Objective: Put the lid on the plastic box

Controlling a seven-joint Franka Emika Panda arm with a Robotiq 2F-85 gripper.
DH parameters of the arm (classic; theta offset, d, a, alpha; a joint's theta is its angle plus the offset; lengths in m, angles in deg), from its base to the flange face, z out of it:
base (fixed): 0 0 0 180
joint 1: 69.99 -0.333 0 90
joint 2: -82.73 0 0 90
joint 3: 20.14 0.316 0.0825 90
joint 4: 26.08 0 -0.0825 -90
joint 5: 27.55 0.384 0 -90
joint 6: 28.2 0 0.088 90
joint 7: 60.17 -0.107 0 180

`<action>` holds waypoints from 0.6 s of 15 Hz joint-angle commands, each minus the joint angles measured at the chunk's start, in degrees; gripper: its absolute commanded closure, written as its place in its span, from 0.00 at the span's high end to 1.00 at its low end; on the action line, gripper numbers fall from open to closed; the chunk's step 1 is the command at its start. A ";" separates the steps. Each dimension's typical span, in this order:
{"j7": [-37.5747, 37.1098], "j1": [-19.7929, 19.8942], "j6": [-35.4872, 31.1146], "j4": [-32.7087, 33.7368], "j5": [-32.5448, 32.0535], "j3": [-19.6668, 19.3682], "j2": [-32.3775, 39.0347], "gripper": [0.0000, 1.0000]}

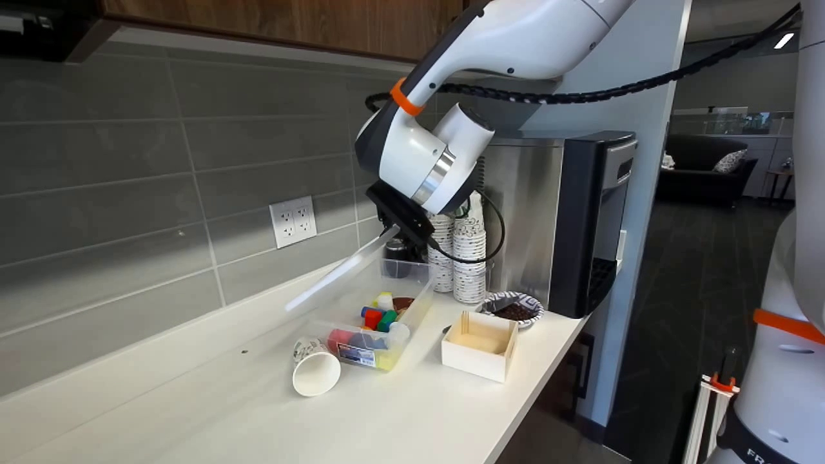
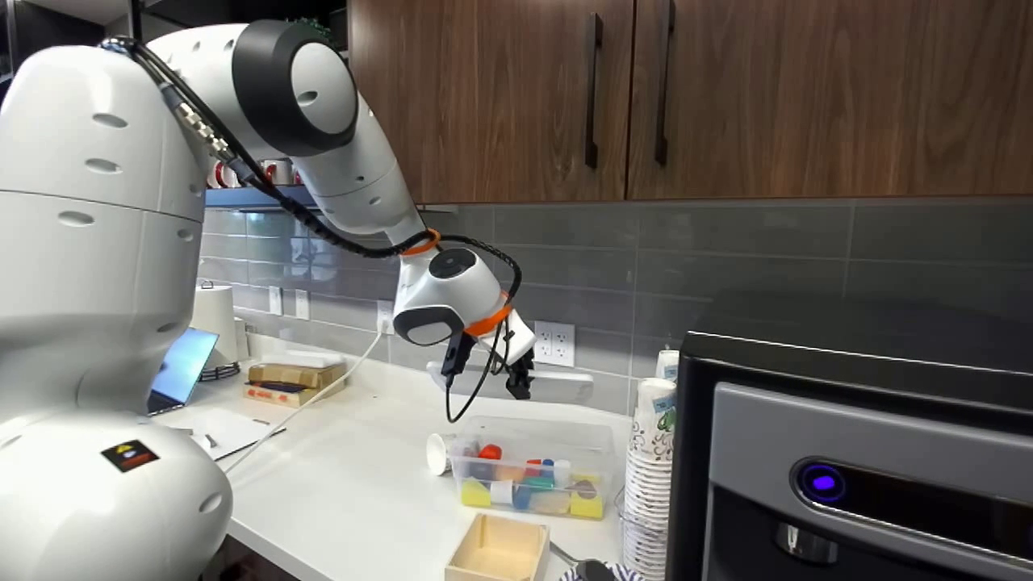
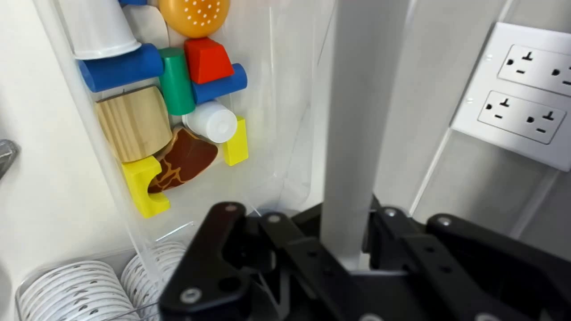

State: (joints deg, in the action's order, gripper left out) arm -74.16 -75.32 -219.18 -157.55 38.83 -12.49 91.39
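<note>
Ok so your gripper [image 3: 345,236] is clamped on the lid [image 1: 341,269] by an edge, lid tilted above the box [image 2: 537,441], toward its wall [image 1: 129,187] side afaict. Prob a smart hold: edge pinch leaves the rest free to lie over the box's rim. Toys [image 3: 176,82] inside look lower than the rim, so shouldn't block. Room's tight tho: wall along one long side of the box, cup [image 1: 317,374] on its side by one end, cup stacks [image 1: 469,274] near the opp end, wood tray [image 1: 474,361] off the other long side. More open counter [image 1: 309,432] past the cup. I'd level the lid b4 lowering, else a low edge might catch.
</note>
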 commanded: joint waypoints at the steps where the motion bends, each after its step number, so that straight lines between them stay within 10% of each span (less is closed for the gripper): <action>1: -0.61 3.05 -2.46 3.80 -0.13 2.78 5.05 0.01; 9: -4.08 11.78 -9.24 6.77 -5.71 10.66 12.82 0.01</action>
State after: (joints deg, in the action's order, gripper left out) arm -75.11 -67.39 -224.81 -152.49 37.06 -5.37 101.38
